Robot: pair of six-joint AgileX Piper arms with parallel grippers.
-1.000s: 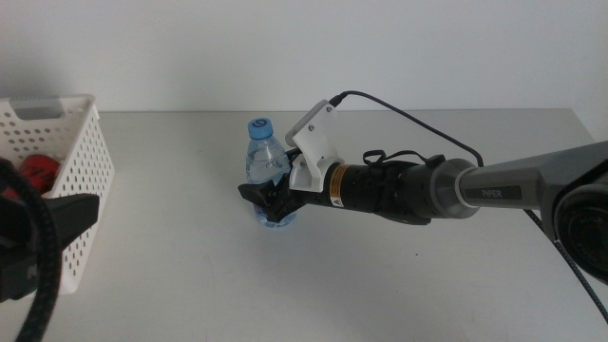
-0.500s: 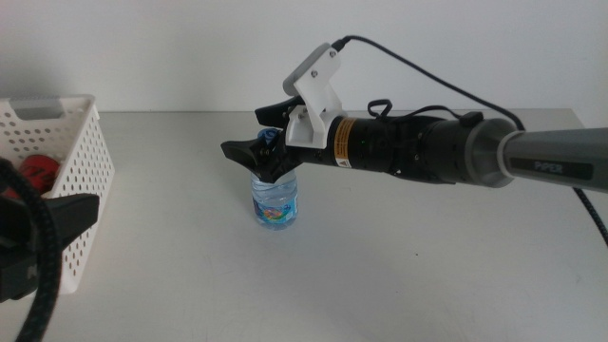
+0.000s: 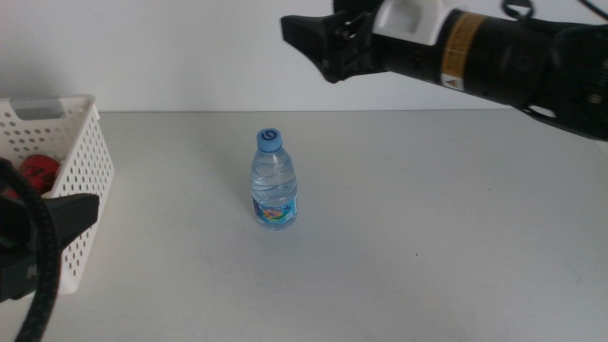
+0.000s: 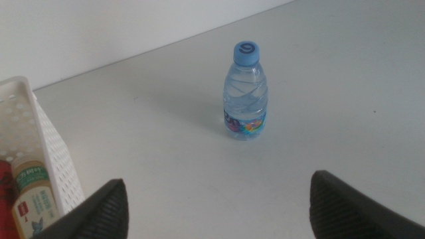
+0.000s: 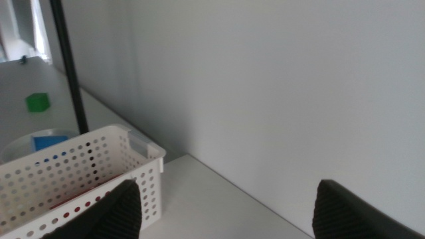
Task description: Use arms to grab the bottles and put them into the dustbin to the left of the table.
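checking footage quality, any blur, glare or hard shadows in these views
Middle view: even, soft light, the water bottle sharp with only a faint shadow on the table; the left gripper is a dark close mass. Left wrist view: bottle crisp, jaw tips soft. Right wrist view: the dustbin is slightly soft, the wall dim.

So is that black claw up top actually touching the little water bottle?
Apart. The middle view shows the right gripper raised well above the table, with bare wall and tabletop between it and the water bottle, which stands alone.
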